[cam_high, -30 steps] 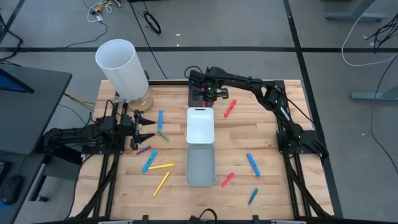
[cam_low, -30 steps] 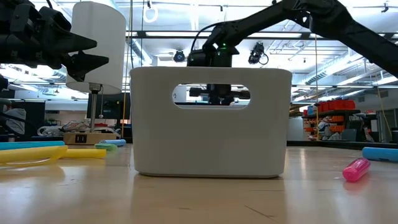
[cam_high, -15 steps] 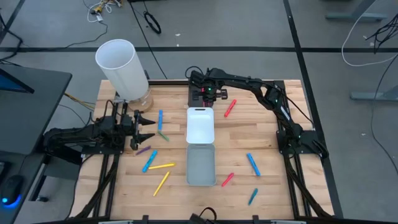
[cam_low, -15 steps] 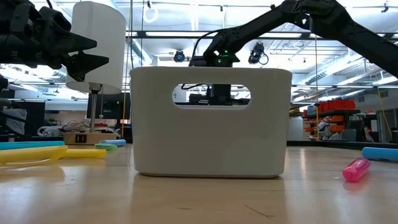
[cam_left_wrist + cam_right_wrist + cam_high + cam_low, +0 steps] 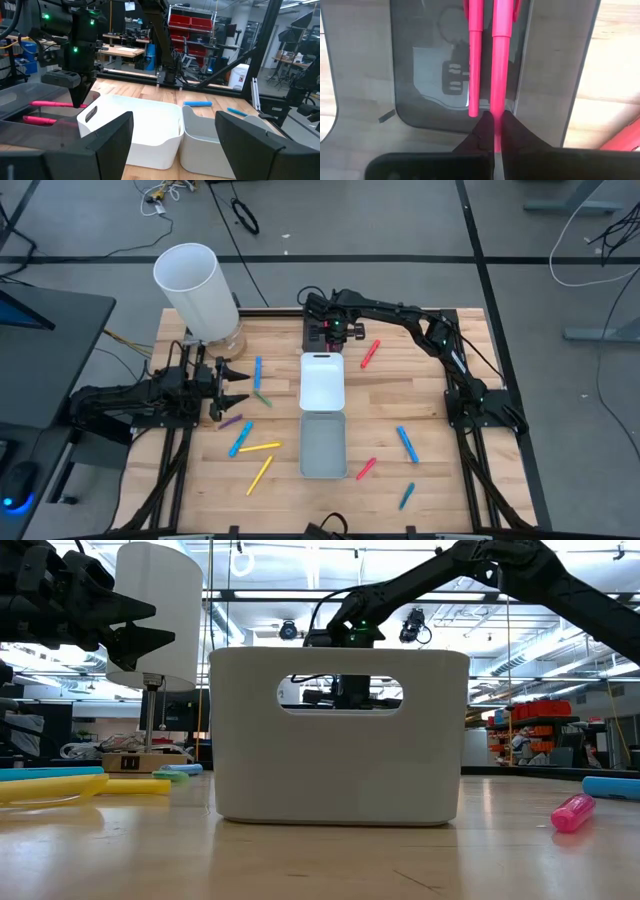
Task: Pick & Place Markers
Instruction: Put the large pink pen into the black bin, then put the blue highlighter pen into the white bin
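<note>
Several markers lie scattered on the table: a red one (image 5: 370,354), blue (image 5: 257,371), yellow (image 5: 258,447), blue (image 5: 407,443). My right gripper (image 5: 328,332) reaches over the black tray (image 5: 420,75) at the far edge and is shut on a pink-red marker (image 5: 500,55). A second pink marker (image 5: 474,60) lies beside it on the tray floor. My left gripper (image 5: 240,385) hovers open at the table's left, above the markers there and touching nothing. The white tray (image 5: 322,383) and grey tray (image 5: 323,443) stand end to end in the middle. My right gripper pinches the pink-red marker at its near end (image 5: 495,119) between its two fingers (image 5: 512,134). The fingers come from above, pointing down into the black tray. The marker runs level away from the fingertips along the tray, next to the other pink marker; whether it rests on the floor I cannot tell.
A tall white cylinder (image 5: 195,290) stands on a base at the far left corner, just behind my left arm. The grey tray's wall (image 5: 335,740) fills the low view's middle. Bare wood shows between the trays and the table's right edge.
My right gripper has sunk a little toward the black tray and then kept still, its fingers staying shut on the marker. Nothing else on the table has moved.
</note>
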### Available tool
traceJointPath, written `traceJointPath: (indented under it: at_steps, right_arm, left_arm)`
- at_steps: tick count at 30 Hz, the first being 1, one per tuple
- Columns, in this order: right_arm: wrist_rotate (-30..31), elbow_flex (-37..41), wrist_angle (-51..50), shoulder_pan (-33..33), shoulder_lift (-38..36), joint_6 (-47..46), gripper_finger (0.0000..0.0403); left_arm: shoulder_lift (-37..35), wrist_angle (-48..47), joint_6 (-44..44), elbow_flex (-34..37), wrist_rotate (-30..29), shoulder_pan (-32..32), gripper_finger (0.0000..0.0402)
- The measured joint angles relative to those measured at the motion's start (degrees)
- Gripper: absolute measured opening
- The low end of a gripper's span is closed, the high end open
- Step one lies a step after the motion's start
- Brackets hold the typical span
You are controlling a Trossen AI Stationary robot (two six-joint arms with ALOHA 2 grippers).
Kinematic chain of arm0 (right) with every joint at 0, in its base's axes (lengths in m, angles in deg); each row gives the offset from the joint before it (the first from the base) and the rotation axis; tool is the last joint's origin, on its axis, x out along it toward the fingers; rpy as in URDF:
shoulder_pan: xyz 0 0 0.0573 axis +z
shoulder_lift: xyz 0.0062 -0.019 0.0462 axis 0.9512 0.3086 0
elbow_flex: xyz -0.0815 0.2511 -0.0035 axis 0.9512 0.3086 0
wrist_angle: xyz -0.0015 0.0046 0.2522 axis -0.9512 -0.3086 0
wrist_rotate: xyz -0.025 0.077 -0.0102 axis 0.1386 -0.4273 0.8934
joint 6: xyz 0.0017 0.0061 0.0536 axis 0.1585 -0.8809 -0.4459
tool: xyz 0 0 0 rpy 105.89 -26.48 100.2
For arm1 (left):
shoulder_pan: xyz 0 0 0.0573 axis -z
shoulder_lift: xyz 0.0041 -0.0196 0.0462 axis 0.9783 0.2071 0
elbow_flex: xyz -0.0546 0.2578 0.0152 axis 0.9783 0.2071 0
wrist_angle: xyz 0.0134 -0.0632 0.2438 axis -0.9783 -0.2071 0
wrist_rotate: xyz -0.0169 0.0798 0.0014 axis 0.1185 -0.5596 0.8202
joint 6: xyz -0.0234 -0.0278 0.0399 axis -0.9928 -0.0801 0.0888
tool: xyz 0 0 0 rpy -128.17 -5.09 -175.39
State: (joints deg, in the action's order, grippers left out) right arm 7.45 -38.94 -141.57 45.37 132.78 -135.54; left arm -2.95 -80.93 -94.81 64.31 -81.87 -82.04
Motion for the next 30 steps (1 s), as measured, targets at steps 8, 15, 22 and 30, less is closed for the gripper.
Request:
traceJointPath:
  at_steps: [8, 15, 22, 30]
  right_arm:
    - [0.02, 0.0, 0.17, 0.0, 0.0, 0.32, 0.0006]
    - [0.03, 0.0, 1.03, -0.07, 0.0, -0.02, 0.0018]
    - [0.04, 0.0, 1.08, -0.04, 0.0, -1.09, 0.0055]
    - [-0.03, 0.0, 1.09, -0.04, 0.0, -1.12, 0.0092]
  left_arm:
    - [-0.01, 0.0, -0.01, -0.01, 0.0, 0.0, 0.0288]
    - [-0.01, 0.0, 0.0, -0.02, 0.0, -0.01, 0.0288]
    - [-0.01, 0.0, 0.0, -0.02, 0.0, 0.0, 0.0288]
    - [-0.02, 0.0, 0.0, -0.02, 0.0, 0.0, 0.0288]
